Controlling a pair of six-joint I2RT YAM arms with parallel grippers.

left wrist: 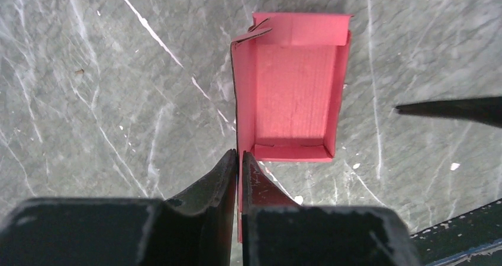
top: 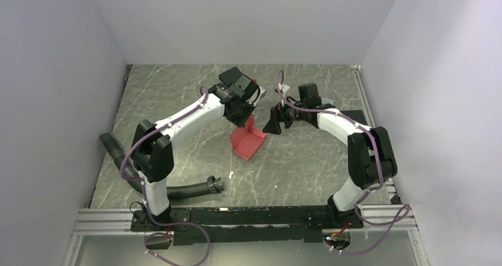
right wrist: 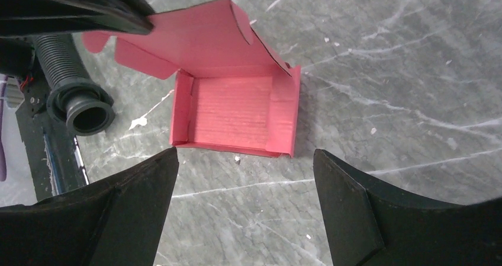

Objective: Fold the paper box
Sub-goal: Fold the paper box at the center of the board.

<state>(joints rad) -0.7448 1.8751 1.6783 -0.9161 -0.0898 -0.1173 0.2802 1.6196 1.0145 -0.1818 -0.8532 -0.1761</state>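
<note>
The paper box (top: 247,138) sits near the middle of the grey, marble-patterned tabletop (top: 296,171), between the two arms. It is plain pinkish-red card, folded into a shallow open tray with four low walls standing up. Its lid (right wrist: 201,35) rises from one long side, tilted up and back over the tray, with small rounded tabs at its free edge.

The left tool (left wrist: 238,154) is narrowed almost shut on the lid, and the thin card shows edge-on between its two black fingers (left wrist: 219,183). From the left wrist view the tray lies just beyond the fingertips, its inside floor bare and faintly ribbed.

The right tool (right wrist: 244,153) stands wide, its fingers spread on either side of the tray's width and above it, holding nothing and touching neither the box nor the tabletop.

A black ribbed hose (top: 177,189) lies on the tabletop at the near left, well apart from the box, with its open end toward the middle.
</note>
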